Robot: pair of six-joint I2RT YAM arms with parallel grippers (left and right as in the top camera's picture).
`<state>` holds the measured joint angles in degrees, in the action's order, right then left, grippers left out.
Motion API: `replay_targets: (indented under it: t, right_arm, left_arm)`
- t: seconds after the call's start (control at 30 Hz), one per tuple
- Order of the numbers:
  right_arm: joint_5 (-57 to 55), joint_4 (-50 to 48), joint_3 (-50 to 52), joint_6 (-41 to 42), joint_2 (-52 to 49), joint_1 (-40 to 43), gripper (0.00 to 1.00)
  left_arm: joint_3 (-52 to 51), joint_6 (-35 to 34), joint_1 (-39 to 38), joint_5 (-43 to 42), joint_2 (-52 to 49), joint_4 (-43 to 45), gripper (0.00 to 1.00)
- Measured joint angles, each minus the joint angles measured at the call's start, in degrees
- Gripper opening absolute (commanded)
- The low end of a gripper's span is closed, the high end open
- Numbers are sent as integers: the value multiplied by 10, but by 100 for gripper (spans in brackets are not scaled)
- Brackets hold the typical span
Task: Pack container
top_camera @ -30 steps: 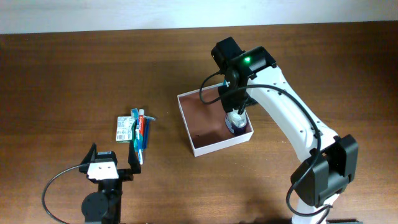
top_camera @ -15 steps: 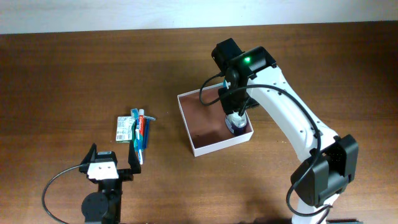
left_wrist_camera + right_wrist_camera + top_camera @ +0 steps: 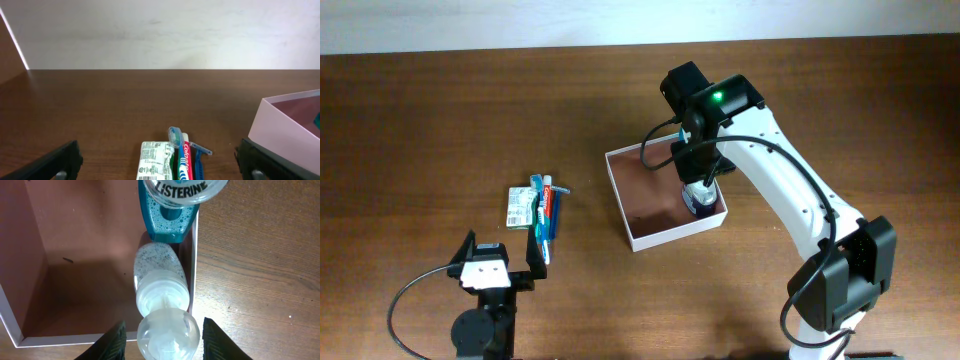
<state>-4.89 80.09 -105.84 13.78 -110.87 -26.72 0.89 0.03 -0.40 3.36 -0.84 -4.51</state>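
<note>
The container (image 3: pixel 645 195) sits right of table centre. At its 3 o'clock wall the right gripper (image 3: pixel 165 342) straddles 1 clear bottle (image 3: pixel 157 280) beside the Listerine bottle (image 3: pixel 170 215); whether it clamps, I cannot tell. Likely step: placing. The next move probably calls for the toiletries (image 3: pixel 535 210) at 9 o'clock, before the wide-open left gripper (image 3: pixel 503 248).

Legible markings are found on two items. "LISTERINE" is printed in dark capitals on the clear top of the blue mouthwash bottle (image 3: pixel 172 217) standing in the container (image 3: pixel 75 240), read in the right wrist view. "Colgate" runs in white lettering along the red toothpaste tube (image 3: pixel 186 161) lying on the tabletop (image 3: pixel 100 110), read in the left wrist view. The green and white packet (image 3: pixel 156 160) beside the toothbrush carries fine print and a barcode, too small to read.
</note>
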Motion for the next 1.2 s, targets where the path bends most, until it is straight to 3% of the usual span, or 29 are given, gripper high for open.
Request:
replay_targets:
  t: [1.2]
  right_arm:
    - [50, -46, 30, -9, 0, 41, 41]
  left_arm:
    - [0, 0, 0, 0, 0, 0, 99]
